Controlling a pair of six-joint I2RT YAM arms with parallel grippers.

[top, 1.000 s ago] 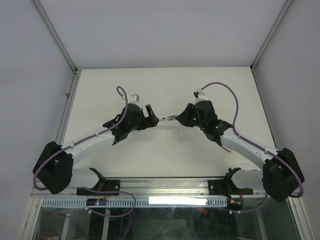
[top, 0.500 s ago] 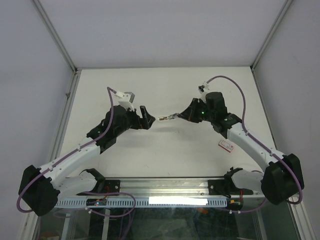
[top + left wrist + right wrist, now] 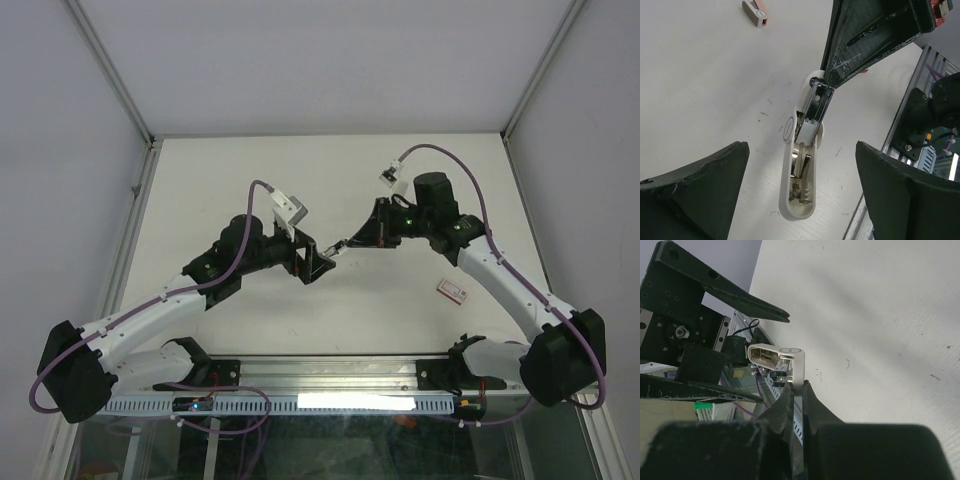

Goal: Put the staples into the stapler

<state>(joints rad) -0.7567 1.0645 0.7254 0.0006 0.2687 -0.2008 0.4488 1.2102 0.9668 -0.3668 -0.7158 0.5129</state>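
The right fingers [image 3: 790,396] pinch the open stapler [image 3: 802,170] over the middle of the bench [image 3: 300,180], while the empty left fingers [image 3: 313,262] gape wide around it, so I think they must next close softly on its pale end.

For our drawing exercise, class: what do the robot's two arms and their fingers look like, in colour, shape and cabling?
The left arm and right arm have white tubular links between bulky black joint housings. A purple cable runs along each, looping free near the wrist. The fingers are flat black wedges with pale scuffs.
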